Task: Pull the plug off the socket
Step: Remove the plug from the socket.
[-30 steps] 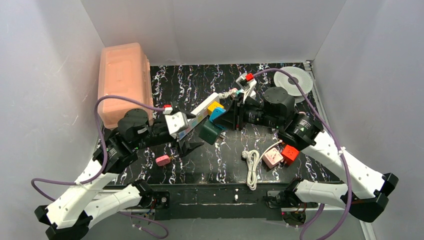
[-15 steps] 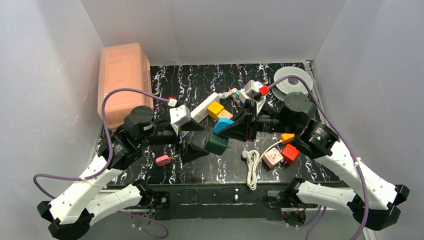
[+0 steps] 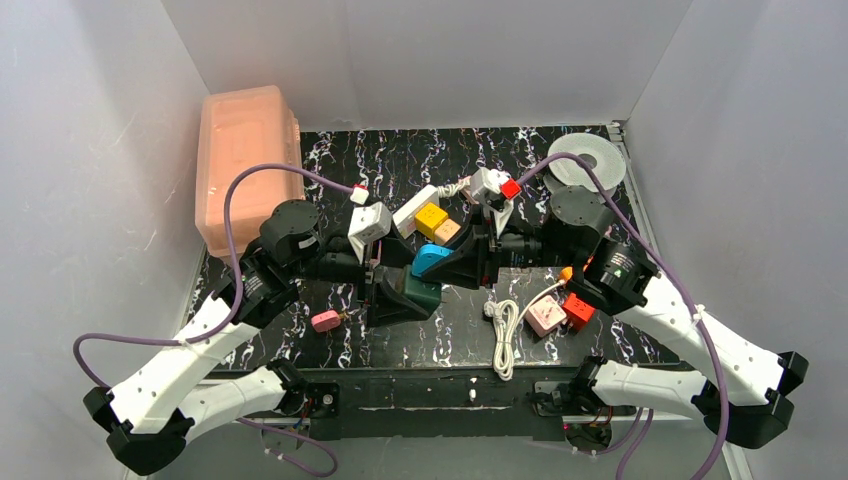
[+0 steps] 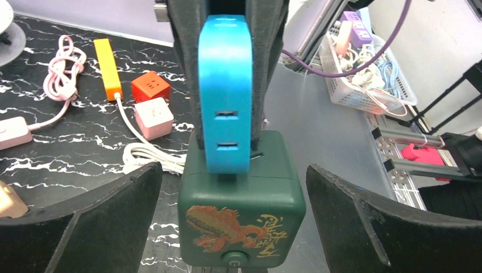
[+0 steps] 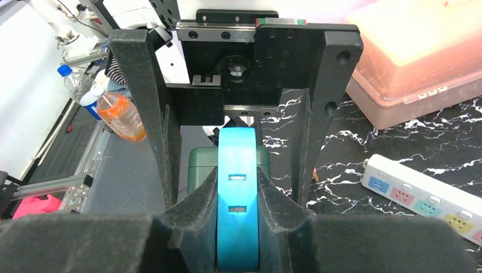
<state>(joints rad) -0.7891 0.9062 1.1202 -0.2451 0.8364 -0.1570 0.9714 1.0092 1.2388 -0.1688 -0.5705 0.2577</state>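
Vs a sec ago: your right gripper [image 5: 237, 239] has carried the blue plug [image 3: 430, 258] toward the near edge, away from the socket [image 3: 412, 210]. The green cube [image 3: 415, 292] stuck under the plug came w/ it. Before, the blue sat right up against the yellow block [image 3: 432, 216] on the strip; now there's a gap. Your left gripper [image 4: 232, 190] swung in to the right too, so it's now around the cube instead of off to its left.

Grip state: right fingers [image 5: 193, 219] are pinched on the blue plug, one pad each side. Left is spread wide, a finger either side of the green cube, not touching it afaict.

Socket: lying diagonal on the black marble-look table [image 3: 350, 165], back-centre, just behind the grippers, its white cord end toward the back right.

Count, top view:
- 2 grippers
- 1 socket strip, w/ 2 blocks on it (1 yellow block, 1 peach block [image 3: 448, 231])
- 1 blue plug
- 1 green cube
- 1 small pink plug [image 3: 325, 320], loose on the table left of the cube
- 1 white coiled cord [image 3: 503, 335]
- 1 pink cube [image 3: 545, 316]
- 1 red cube [image 3: 580, 309]
- 1 orange bar [image 3: 573, 272]
- 1 white roll [image 3: 590, 158], back right
- 1 pink lidded box [image 3: 245, 160], back left
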